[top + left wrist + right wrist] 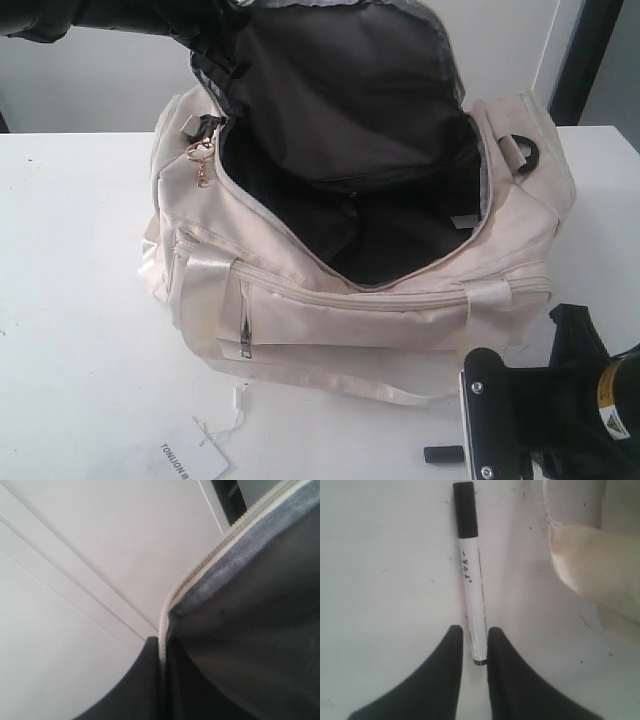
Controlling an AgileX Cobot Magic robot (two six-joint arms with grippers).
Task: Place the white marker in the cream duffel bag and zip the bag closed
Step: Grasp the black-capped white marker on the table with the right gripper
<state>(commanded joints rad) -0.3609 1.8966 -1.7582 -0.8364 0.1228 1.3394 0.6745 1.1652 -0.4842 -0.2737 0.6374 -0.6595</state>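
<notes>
The cream duffel bag (330, 315) stands on the white table with its top unzipped and its black lining showing. My left gripper (161, 641) is shut on the zipper edge (200, 575) of the top flap (340, 90), holding the flap up and back. The white marker (472, 595) lies flat on the table near the bag's front. Its black cap (443, 454) points away from my right gripper (475, 630). That gripper is open, its fingers closely straddling the marker's rear end with a thin gap on one side.
A white paper hang tag (190, 462) on a string lies at the table's front left. The gold ring pull (203, 165) hangs at the bag's left end. A cream part of the bag (590, 565) lies close beside the marker. My right arm (560, 400) fills the front right corner.
</notes>
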